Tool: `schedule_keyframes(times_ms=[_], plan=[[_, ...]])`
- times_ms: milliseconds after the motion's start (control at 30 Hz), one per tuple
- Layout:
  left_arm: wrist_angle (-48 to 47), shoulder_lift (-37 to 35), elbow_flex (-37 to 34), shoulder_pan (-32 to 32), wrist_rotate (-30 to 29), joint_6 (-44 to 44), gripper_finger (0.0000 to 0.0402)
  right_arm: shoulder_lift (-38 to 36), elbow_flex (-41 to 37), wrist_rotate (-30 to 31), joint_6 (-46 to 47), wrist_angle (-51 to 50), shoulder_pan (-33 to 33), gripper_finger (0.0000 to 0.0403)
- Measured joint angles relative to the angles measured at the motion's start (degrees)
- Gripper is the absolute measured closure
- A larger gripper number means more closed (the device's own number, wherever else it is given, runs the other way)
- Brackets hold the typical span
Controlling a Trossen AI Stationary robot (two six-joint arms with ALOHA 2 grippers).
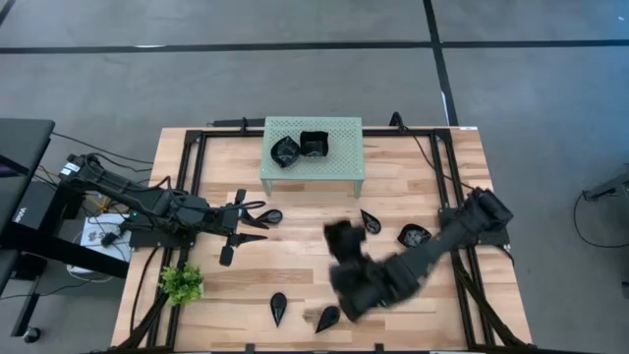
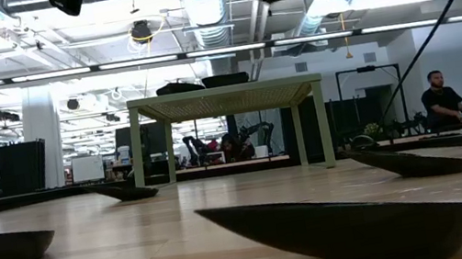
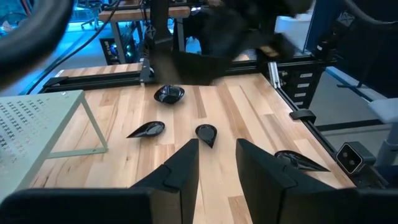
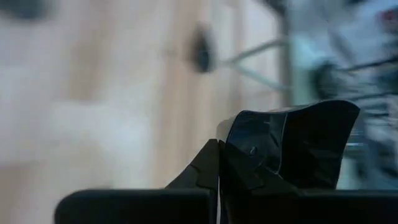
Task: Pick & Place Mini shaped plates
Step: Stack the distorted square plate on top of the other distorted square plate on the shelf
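Right gripper (image 4: 219, 163): clamped on one mini plate's (image 4: 292, 146) edge.
Left gripper (image 1: 251, 222): fingers apart, idle.
Risk: thin-edge pinch could slip, dropping it short of the rack (image 1: 313, 169).

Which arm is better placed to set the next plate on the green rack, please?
The right: its end effector already grips a black plate above the table. The left end effector is empty.

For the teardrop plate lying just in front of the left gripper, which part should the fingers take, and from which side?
Take the teardrop plate by its raised rim on the rounded end, coming from above. It lies flat and shallow on the table, so only the thin edge offers a pinch. The open left gripper is closest.
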Motion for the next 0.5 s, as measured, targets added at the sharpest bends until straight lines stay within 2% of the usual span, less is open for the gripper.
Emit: schedule_keyframes(times_ms=[100, 300, 400, 500], plan=[[0.1, 0.0, 0.0, 0.0, 0.0, 0.0, 0.0293, 0.0, 1.3, 2.3, -5.8, 3.4, -7.1, 0.0400], [0.2, 0.0, 0.0, 0.0, 0.0, 0.0, 0.0293, 0.0, 1.3, 1.7, -21.2, 12.9, -22.9, 0.0399], [0.2, 0.0, 0.0, 0.0, 0.0, 0.0, 0.0293, 0.0, 1.3, 1.5, -26.1, 17.9, -29.2, 0.0401], [0.2, 0.0, 0.0, 0.0, 0.0, 0.0, 0.0293, 0.0, 1.3, -3.4, -27.3, 20.6, -34.2, 0.0398]])
